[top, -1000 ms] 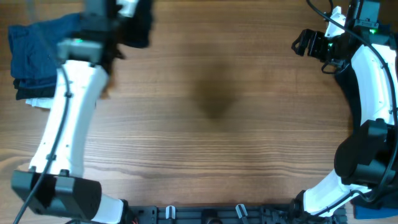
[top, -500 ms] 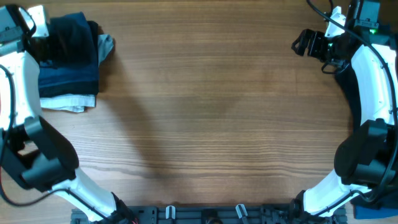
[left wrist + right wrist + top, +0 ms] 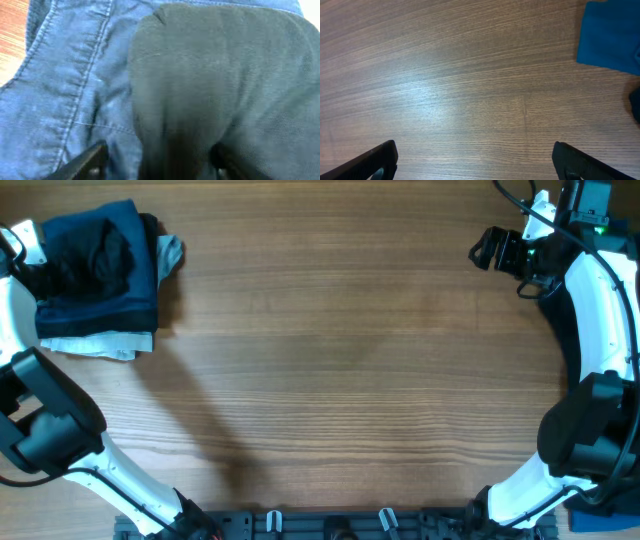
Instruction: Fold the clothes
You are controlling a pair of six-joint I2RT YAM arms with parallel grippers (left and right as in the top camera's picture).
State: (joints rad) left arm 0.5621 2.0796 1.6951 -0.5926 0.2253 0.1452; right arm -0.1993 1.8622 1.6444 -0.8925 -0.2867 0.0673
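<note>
Near edge: wood-grain counter [image 3: 340, 380], brown, grain running left to right.

Far left corner: the clothes [image 3: 100, 280] sit in one stack on the counter.
- White garment [image 3: 95, 345] at the bottom, its edge showing on the near side.
- Mid-blue garment [image 3: 105, 300] over it. Seams and stitching show in the left wrist view.
- Navy shirt [image 3: 90, 252] on top, near-black and bunched, toward the far side of the stack.
- A grey bit of cloth [image 3: 172, 252] pokes out at the stack's right side.

Left hand [image 3: 159, 150]: low over the stack at the counter's left edge, fingers [image 3: 92, 157] spread apart. The shirt lies between them as a dark mound. The finger on the view's left stands off it, with blue cloth showing in the gap. The hand is not clamped on the shirt and has let go.

Far right: right hand [image 3: 474, 150] above the counter, well apart from the stack. Its fingers are spread wide, with only wood showing between them. A flat blue patch [image 3: 610, 37] sits at the edge of its view; cannot tell what it is.
</note>
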